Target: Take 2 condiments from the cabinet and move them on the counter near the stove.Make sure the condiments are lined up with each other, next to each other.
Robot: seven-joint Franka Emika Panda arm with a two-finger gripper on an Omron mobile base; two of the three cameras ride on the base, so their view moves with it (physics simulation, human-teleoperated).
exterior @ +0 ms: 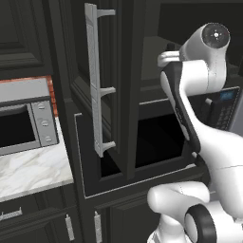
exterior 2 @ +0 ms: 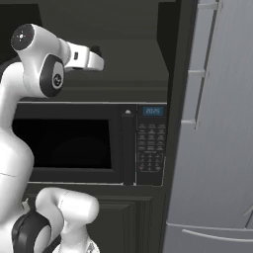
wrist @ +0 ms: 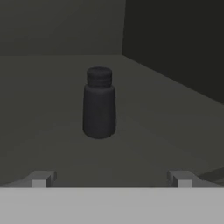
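Hand [wrist: 111, 178] w/ fingers apart, nothing between them, facing one condiment bottle [wrist: 99, 103]. Standing upright on dark cabinet shelf [wrist: 52, 144], centred ahead, not touched. Cabinet door [exterior: 111, 90] swung open.

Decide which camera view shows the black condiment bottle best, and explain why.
The hand view: the condiment bottle stands upright on the dark cabinet shelf, whole and unblocked, ahead of the open hand. The left base view gives the open cabinet door and the arm reaching inside; the right base view gives the microwave.
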